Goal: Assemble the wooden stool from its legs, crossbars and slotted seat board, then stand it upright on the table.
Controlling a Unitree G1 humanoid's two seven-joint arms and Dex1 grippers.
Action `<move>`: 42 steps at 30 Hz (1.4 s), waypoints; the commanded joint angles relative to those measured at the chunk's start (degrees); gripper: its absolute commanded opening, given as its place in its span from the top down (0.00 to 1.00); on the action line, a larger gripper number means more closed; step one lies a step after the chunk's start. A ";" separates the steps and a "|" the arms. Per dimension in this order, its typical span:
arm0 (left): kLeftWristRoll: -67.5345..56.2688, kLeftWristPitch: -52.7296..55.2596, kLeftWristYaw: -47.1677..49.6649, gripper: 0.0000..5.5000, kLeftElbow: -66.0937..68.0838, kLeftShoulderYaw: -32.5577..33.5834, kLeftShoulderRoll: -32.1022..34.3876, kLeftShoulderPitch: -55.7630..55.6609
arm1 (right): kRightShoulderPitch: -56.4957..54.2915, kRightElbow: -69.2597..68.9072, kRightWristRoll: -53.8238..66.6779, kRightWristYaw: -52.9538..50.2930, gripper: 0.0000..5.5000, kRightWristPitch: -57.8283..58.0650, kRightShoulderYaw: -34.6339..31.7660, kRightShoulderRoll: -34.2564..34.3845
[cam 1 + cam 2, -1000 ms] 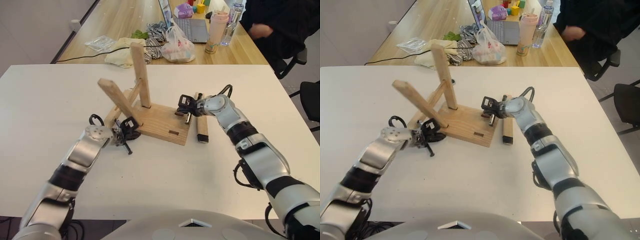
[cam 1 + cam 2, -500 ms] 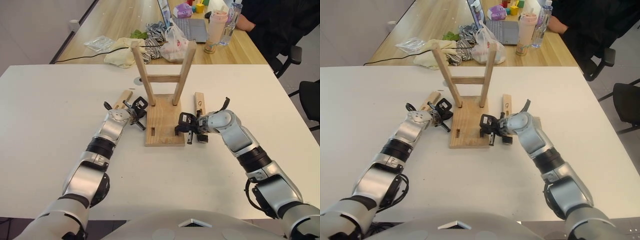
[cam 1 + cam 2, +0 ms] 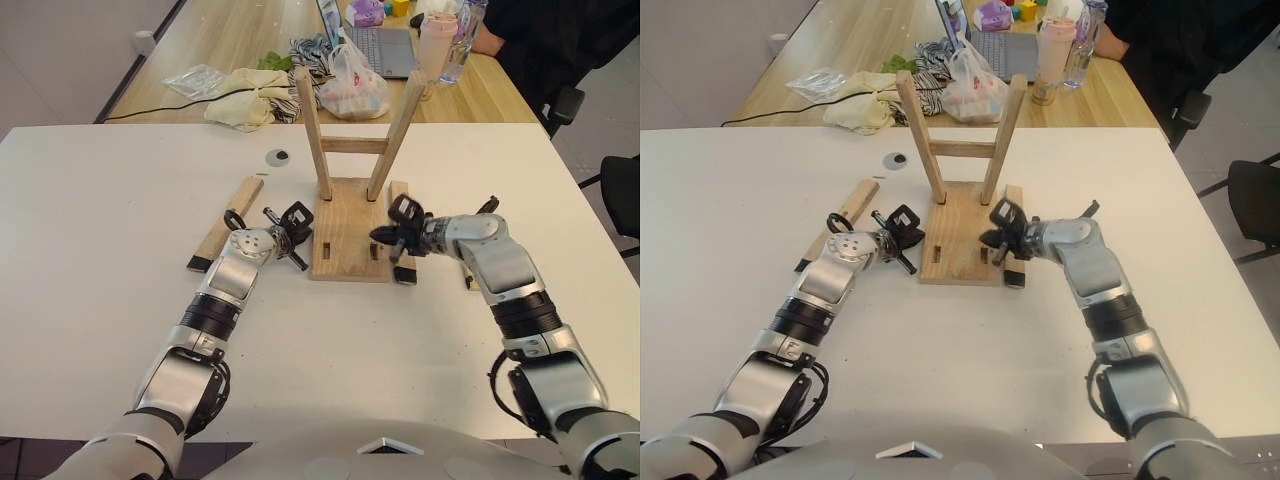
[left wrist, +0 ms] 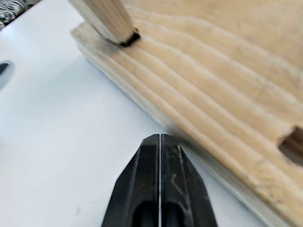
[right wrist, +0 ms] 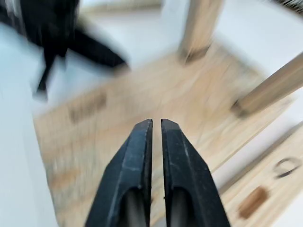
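Starting at the left of the white table, one loose leg lies flat, well apart from the seat board and angled away from it. It is untouched.

The left gripper rests low over the table just beside the board's left edge. Its fingers are pressed fully together and hold nothing.

The slotted seat board lies flat at the centre. Two legs stand upright in its far slots, joined by a crossbar. The two near slots are empty, so the assembly is judged about half done.

The right gripper hovers over the board's right side. Its fingers are all but closed, with only a slit between them, and they grip nothing.

A second loose leg lies along the board's right edge, just beside it.

Handling assessment:
- The parts are rigid, plain wood and are judged light.
- The smooth faces are likely to slip between narrow fingers.
- Each loose leg is best taken across its narrow faces near mid-length, so that it does not swing when raised.
- The board may slide or tip while a leg is pushed into a slot, so one gripper should press on a bare near edge, clear of the slots.
- The standing legs make the piece top-heavy when turned over. For turning, a hold low on a leg, close to the board, is advised.
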 commanded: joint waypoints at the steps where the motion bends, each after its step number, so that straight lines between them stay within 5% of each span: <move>1: -0.58 2.41 3.10 1.00 -5.58 4.47 1.74 1.05 | -2.71 -1.68 2.86 -7.28 0.81 6.01 -10.02 -3.29; 7: -1.43 6.07 9.42 1.00 -16.56 11.40 1.70 7.56 | 11.18 -8.51 3.23 -10.20 0.66 17.78 -16.05 -13.15; 10: -1.70 6.62 12.39 1.00 -19.22 14.11 0.97 9.22 | 15.73 -15.69 4.22 -17.35 0.56 26.35 -23.35 -8.88; 14: -2.94 6.35 14.34 1.00 -19.73 15.79 0.05 8.60 | 21.30 -24.93 5.77 -19.69 0.49 31.73 -20.51 -6.83; 21: -3.72 5.77 14.44 1.00 -19.14 15.82 0.41 7.04 | 25.38 -22.84 6.38 -22.05 0.49 30.18 -17.51 -6.09; 30: -4.15 5.19 14.88 1.00 -20.21 15.28 0.32 7.35 | 30.75 -20.10 5.77 -22.14 0.75 25.39 -14.77 -8.83; 33: -5.77 4.30 15.99 1.00 -22.23 17.45 -0.94 7.45 | 32.89 -17.69 1.89 -21.68 0.77 16.49 -11.09 -12.45; 37: -20.38 6.57 13.46 0.97 -28.52 25.05 -7.37 6.36 | 29.39 -13.57 0.61 -23.70 0.77 5.46 -12.51 -11.73; 42: -44.92 12.60 9.20 0.84 -34.41 28.16 -16.24 1.27 | 8.93 -13.55 7.93 -23.73 0.77 -11.10 -14.68 -4.02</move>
